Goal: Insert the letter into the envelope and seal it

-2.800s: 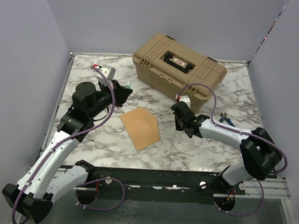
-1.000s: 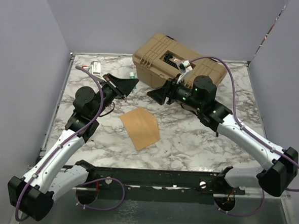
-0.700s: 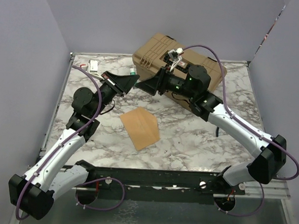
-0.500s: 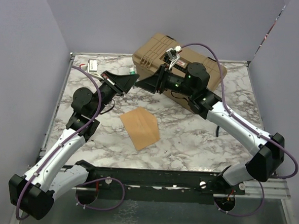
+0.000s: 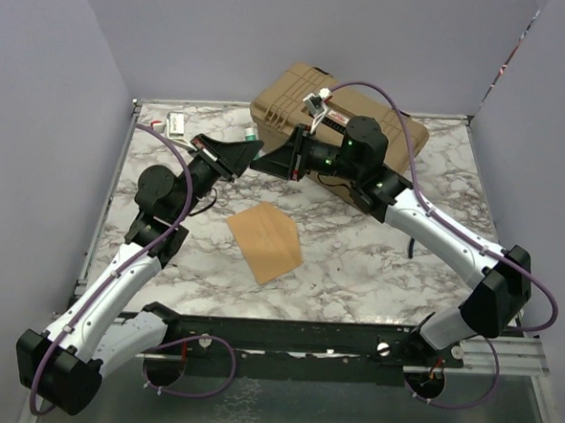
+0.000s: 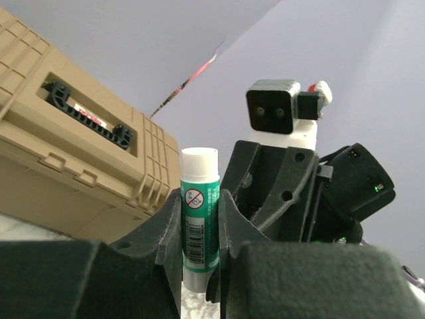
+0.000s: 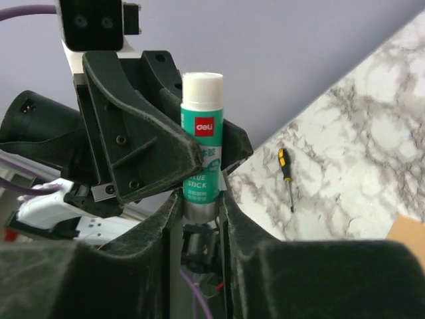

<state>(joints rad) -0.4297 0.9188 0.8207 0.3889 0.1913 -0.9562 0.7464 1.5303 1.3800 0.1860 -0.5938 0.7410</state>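
The orange-brown envelope (image 5: pixel 264 241) lies flat on the marble table, flap open, between the two arms; its corner shows in the right wrist view (image 7: pixel 408 234). The letter is not in view. My left gripper (image 5: pixel 250 150) (image 6: pixel 199 222) is raised and shut on the green body of a glue stick (image 5: pixel 252 133) (image 6: pixel 199 193) (image 7: pixel 202 146), white cap on. My right gripper (image 5: pixel 269 161) (image 7: pixel 198 206) meets it tip to tip. Its jaws flank the stick's grey lower end, with a thin gap on one side.
A tan hard case (image 5: pixel 402 137) (image 6: pixel 66 146) stands at the back behind both grippers. A yellow-handled screwdriver (image 7: pixel 287 176) lies at the left. The right arm spans the table's right half.
Both arms rose from the table; the left holds the glue stick up. The right gripper swung left to meet it and in the last half second edged closer around the stick's lower end.
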